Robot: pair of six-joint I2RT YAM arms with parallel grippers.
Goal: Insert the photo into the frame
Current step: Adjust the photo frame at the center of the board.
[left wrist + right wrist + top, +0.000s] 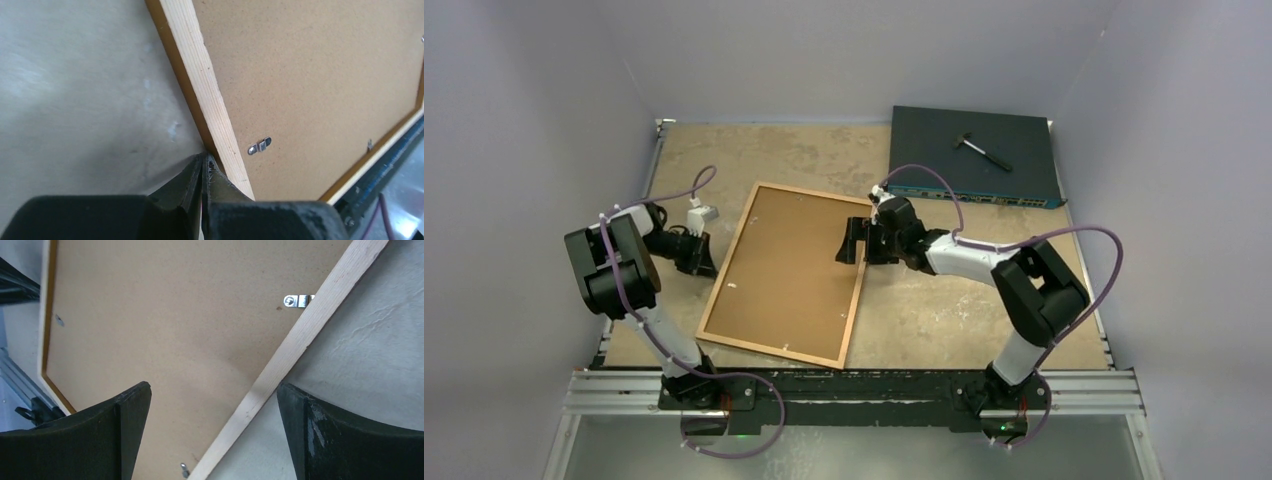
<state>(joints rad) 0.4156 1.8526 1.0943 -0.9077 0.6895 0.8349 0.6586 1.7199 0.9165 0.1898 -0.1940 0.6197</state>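
The frame [727, 262] lies flat on the table, back side up, with a plain brown backing board [789, 270] filling it. The photo is hidden or out of view. My left gripper [710, 262] is shut with nothing between its fingers. In the left wrist view its tips [205, 157] rest on the table against the outer side of the frame's pale wooden left rail [205, 85]. My right gripper [856, 242] hangs wide open over the frame's right rail [300, 340], one finger above the board [150, 315], the other above the table.
Small metal tabs [259, 146] [297, 301] sit at the board's edges. A dark flat electronics box [1024, 170] lies at the back right with a small hammer-like tool [982, 150] on it. Pale walls enclose the table; an aluminium rail [854, 390] runs along the near edge.
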